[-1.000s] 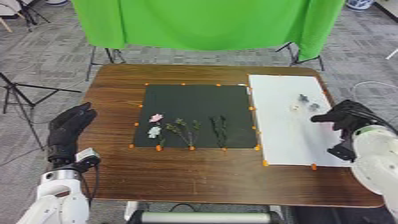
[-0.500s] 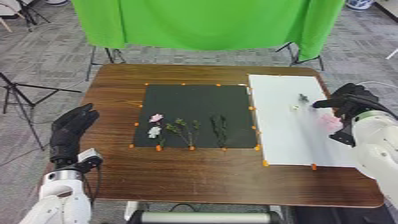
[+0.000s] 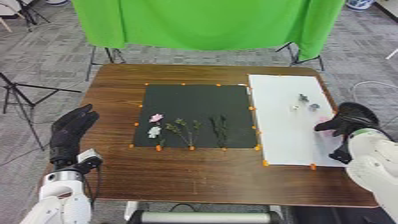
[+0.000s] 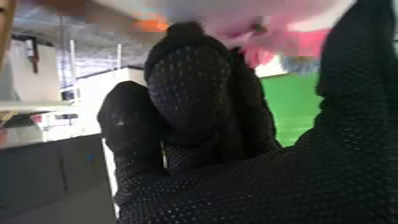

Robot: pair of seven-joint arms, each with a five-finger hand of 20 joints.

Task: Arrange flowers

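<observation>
Right hand point(image 3: 357, 116) is over the right side of the white sheet point(image 3: 284, 140), fingers loosely bent, thumb spread away. Pink bloom point(image 3: 325, 120) is right by its fingers; can't tell if they touch it. Small blue-grey flowers point(image 3: 314, 107) lie farther up the sheet. Black sheet point(image 3: 195, 100) has a pink flower point(image 3: 156, 118), white flower point(image 3: 154, 132), leafy sprigs point(image 3: 184, 131) and dark green stems point(image 3: 219, 131). Left hand point(image 3: 71, 127) is at the table's left edge, fingers extended, holding nothing.
</observation>
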